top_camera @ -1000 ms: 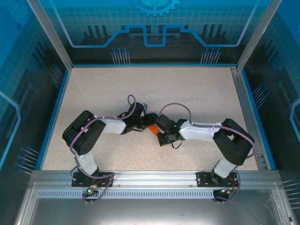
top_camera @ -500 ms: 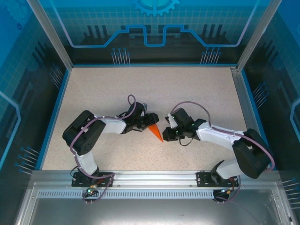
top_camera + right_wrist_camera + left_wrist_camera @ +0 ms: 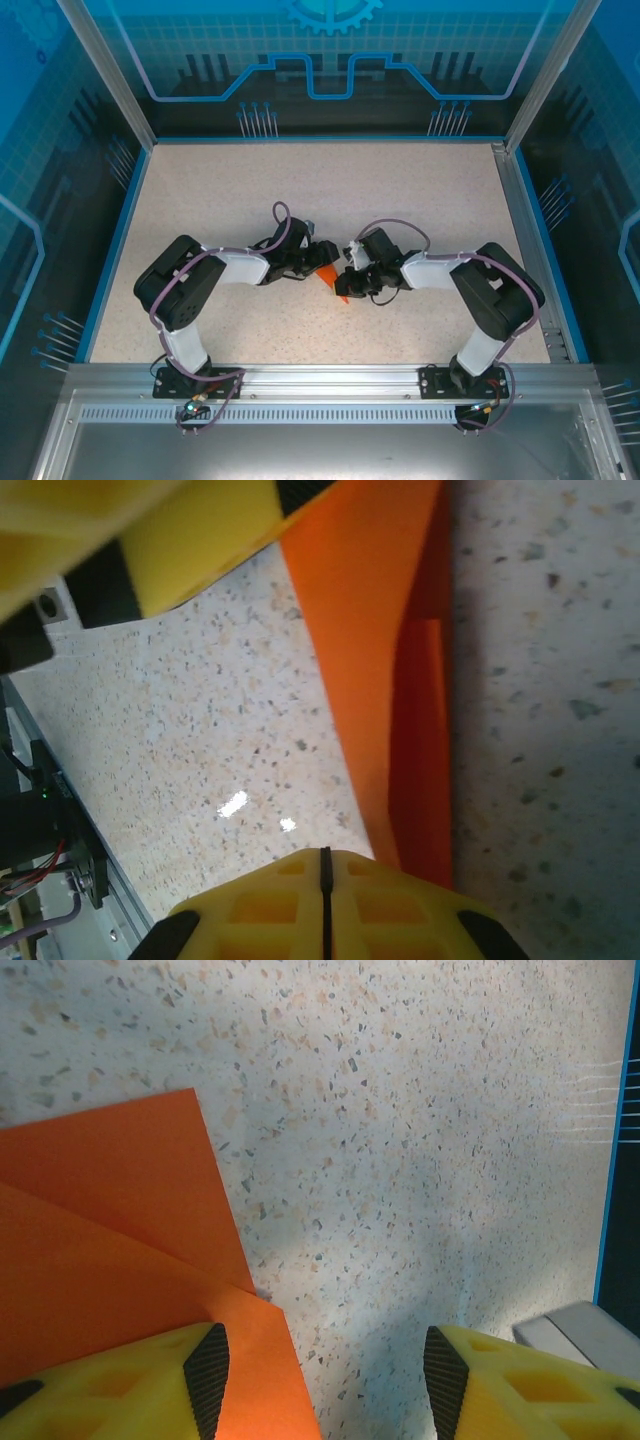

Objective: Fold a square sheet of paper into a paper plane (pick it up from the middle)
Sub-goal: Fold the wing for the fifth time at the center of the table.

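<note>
1. The jaws of the left gripper (image 3: 325, 1360) were held roughly half open, with nothing gripped between them. The jaws of the right gripper (image 3: 325, 865) were pressed fully together, and no paper could be seen in the seam between them.
2. The thin, bright orange square sheet of paper (image 3: 120, 1260) was seen lying flat on the speckled beige table (image 3: 430, 1110), between the two grippers and near the table's middle. It was already creased into a narrow, layered wedge rather than a full square.
3. One yellow finger (image 3: 100, 1390) of the left gripper was set over the sheet's edge, and a corner of the paper reached into the open gap. The other finger was placed over bare table.
4. The closed tip of the right gripper was placed at one end of the wedge. Whether it was touching the paper or just above it could not be told.
5. The step in hand was judged to be a middle fold being flattened, the sheet pinned by the left finger and the shut right tip used as a presser. No finished dart with a centre ridge was seen.
6. The next move was judged to call for the shut tip to be drawn along the crease under light pressure while the sheet is pinned, since such thin paper could easily be slid or buckled.
</note>
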